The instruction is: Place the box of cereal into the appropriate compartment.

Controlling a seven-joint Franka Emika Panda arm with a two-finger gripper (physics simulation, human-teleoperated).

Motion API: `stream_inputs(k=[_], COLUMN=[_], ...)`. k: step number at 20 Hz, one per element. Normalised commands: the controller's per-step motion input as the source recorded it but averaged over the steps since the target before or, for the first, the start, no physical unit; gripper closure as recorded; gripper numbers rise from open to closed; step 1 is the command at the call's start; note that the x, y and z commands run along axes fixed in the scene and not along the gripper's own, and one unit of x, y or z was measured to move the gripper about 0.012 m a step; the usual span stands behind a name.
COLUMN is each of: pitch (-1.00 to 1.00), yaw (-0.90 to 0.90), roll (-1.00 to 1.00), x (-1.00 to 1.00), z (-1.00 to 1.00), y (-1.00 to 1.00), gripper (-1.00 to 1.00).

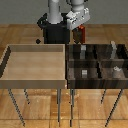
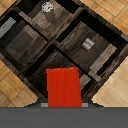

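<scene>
Jaws (image 1: pixel 79 30) grip the box of cereal (image 2: pixel 63 87), held above the four-part bin (image 1: pixel 95 61), at its 12 o'clock edge.

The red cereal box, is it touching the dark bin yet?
Apart. The wrist view shows the red cereal box hanging from the pincer over the dark bin, and the exterior view shows it above the bin's back wall.
</scene>
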Motion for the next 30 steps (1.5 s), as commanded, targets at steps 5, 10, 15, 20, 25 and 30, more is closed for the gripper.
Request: stream_inputs(k=[5, 10, 15, 20, 25, 30], pitch=[0.00, 0.00, 0.00, 0.00, 0.00, 0.00], yaw=[0.00, 0.00, 0.00, 0.00, 0.00, 0.00], roll=[0.00, 0.00, 0.00, 0.00, 0.00, 0.00], x=[0.00, 0.00, 0.00, 0.00, 0.00, 0.00], z=[0.00, 0.00, 0.00, 0.00, 0.00, -0.40], y=[1.00, 1.00, 1.00, 0.80, 0.00, 0.00], gripper=[1.00, 1.00, 1.00, 1.00, 1.00, 1.00])
